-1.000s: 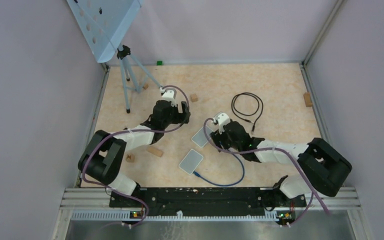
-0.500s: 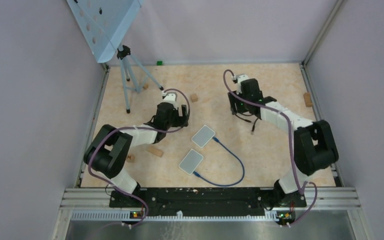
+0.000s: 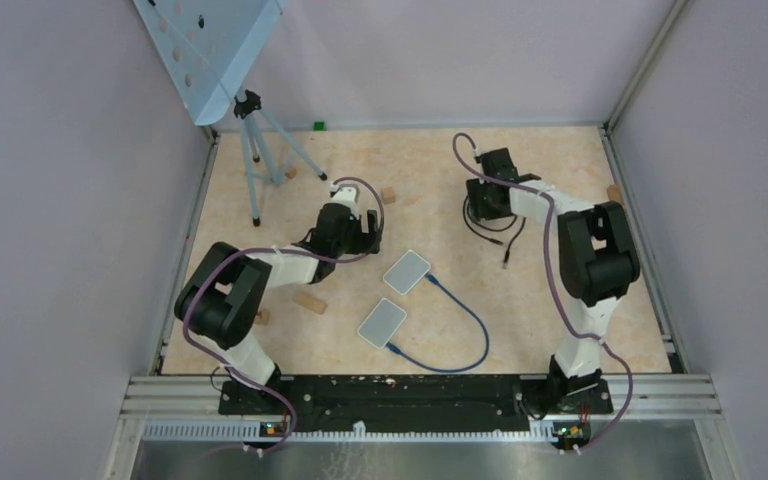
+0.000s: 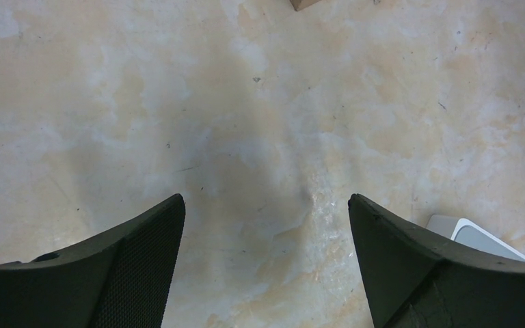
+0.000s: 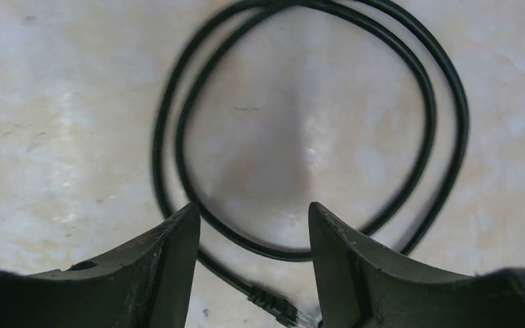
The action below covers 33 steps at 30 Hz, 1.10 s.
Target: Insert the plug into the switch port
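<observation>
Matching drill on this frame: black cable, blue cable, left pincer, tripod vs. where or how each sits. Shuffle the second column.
1. black coiled cable
2. blue cable
3. left pincer
4. tripod

A. open over bare table
B. far-left corner
C. lying below the open right pincer
D. runs between the two white switch boxes

Pairs: 1-C, 2-D, 3-A, 4-B

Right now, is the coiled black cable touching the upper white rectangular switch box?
Apart. The top external view shows bare table between the coiled black cable and the upper white switch box.
</observation>
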{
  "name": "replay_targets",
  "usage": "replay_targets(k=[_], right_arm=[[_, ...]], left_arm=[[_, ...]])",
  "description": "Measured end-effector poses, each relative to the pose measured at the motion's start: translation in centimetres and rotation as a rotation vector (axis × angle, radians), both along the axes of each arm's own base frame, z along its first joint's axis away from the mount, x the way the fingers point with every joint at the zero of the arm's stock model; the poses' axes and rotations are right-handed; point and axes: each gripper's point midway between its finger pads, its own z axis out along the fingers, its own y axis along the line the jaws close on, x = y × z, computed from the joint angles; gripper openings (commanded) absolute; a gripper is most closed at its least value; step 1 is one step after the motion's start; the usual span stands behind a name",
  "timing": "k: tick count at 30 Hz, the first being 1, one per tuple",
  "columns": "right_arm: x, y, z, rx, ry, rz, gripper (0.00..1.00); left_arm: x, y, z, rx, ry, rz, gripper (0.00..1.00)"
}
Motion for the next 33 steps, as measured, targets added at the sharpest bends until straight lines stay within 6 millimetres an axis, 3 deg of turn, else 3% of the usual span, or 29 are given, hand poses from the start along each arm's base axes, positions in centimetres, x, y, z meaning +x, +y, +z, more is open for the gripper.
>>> replay_targets(k=[3,8,10,16,21,29,33], right_arm=[[-0.5,-2.2,-0.6,0.001,0.013,-0.143,0.57],[-5.1,-6.2,-1.1,0.028,0.024,-0.354,0.52],[-6.2,-6.8,-1.1,0.043,0.026,-0.396,0.48],[-7.9,-6.7,-1.9,0.100,0.030,-0.470,0.39],[-10.2,-6.9,-2.0,0.157,0.004,-0.525,0.02],[-14.8,-5.7,-1.9,0.368,-0.017,-0.637,0.00],[-17.0,-4.6,-0.1,0.596,-0.100,-0.765,0.00]], left_arm=[[0.0,-0.2,-0.2,0.000,0.006,-0.007,0.93],[0.0,-0.3,-0.4,0.001,0.011,-0.016,0.93],[0.0,-0.4,-0.4,0.000,0.012,-0.021,0.93],[0.3,-0.8,0.0,-0.004,0.001,-0.039,0.93],[0.2,-1.2,0.0,-0.009,0.005,-0.054,0.93],[0.2,-1.7,-0.1,-0.015,0.009,-0.073,0.92],[0.1,-2.0,-0.1,-0.023,0.013,-0.089,0.92]])
